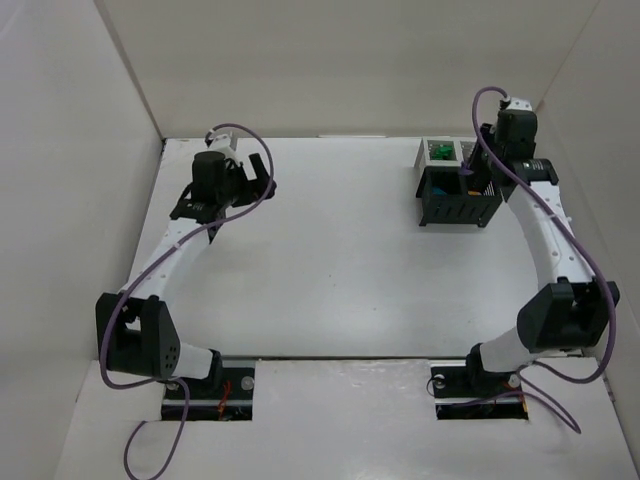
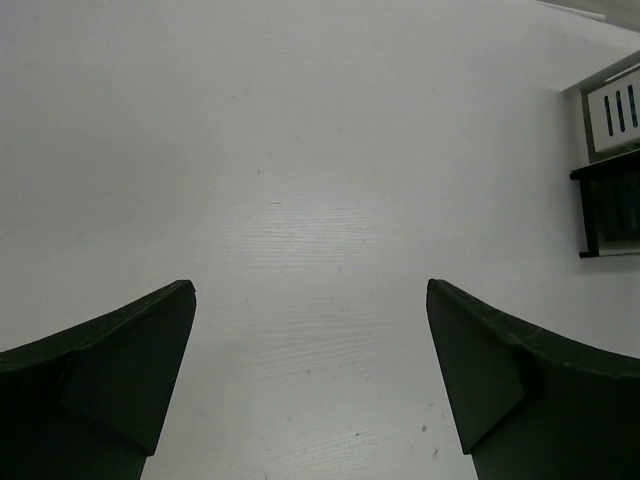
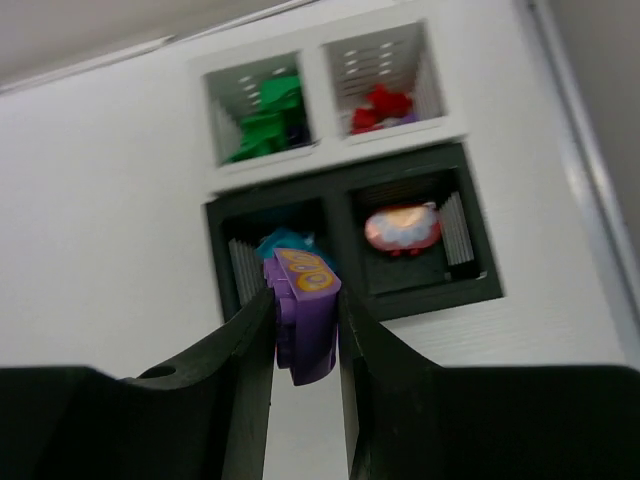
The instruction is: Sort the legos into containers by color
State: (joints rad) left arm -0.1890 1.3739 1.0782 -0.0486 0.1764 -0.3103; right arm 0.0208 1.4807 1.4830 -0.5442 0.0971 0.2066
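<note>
Left pincer (image 2: 308, 288): fingers spread wide, nothing between them, just bare table (image 1: 330, 280) underneath. It's moving at the far left, well apart from the bins (image 1: 455, 215). I can't spot a single loose brick on the table in any view.

The bins sit far-right, in a joined cluster with two white at the back and two black in front. Contents from the right wrist view:
- back-left white: green bricks (image 3: 265, 120)
- back-right white: red bricks (image 3: 385, 105)
- front-left black: teal piece (image 3: 285, 242)
- front-right black: orange-red piece (image 3: 403, 228)

Right pincer (image 3: 306, 300): clamped on a purple brick (image 3: 303, 330) with a yellow printed face, squeezed on its two opposite side walls. The brick hangs above the cluster and lines up over the front-left black bin. I can't tell height above the rim.

Handling, my read: the brick is near weightless, rigid and slick hard plastic, and won't crush. The risk is it pivoting or squirting out of the pads if held off-centre. The flat side walls are the right place to grip, mid-height, not the studs or the printed face. Release low inside the bin, since it will bounce. No all-purple bin is visible, so which bin it's meant for is unclear.
</note>
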